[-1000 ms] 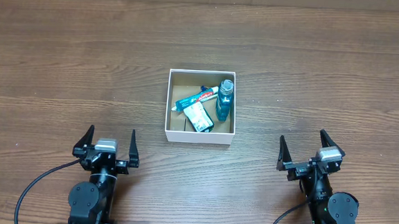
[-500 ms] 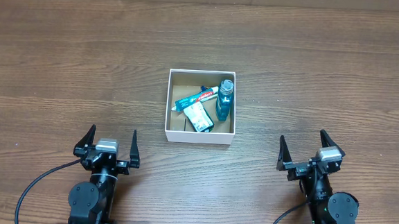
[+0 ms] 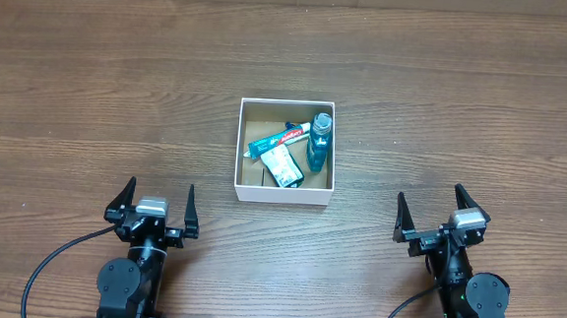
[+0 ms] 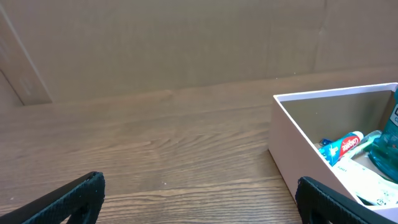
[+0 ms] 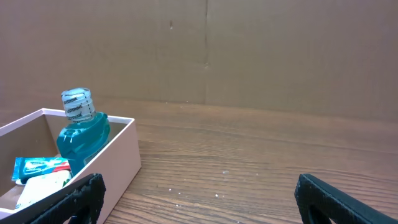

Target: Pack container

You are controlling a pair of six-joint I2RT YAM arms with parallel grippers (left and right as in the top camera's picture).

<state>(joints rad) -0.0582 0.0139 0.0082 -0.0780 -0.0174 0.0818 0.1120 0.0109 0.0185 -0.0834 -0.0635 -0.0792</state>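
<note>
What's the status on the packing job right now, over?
Left end effector open, right end effector open, both empty, short of the container. Container holds toothpaste tube, blue bottle, white packet. Nothing seen blocking approach.

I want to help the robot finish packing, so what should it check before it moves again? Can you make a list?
1. The left gripper is open and empty: ok.
2. The right gripper is open and empty: ok.
3. The small square white cardboard box with a brown inside sits flat on the brown wooden table, apart from both grippers: ok.
4. The teal toothpaste tube, the blue liquid bottle and the white packet lie inside the box: ok.
5. The bottle's cap is below the box rim: cannot tell; in the right wrist view it seems to stand above the wall.
</note>
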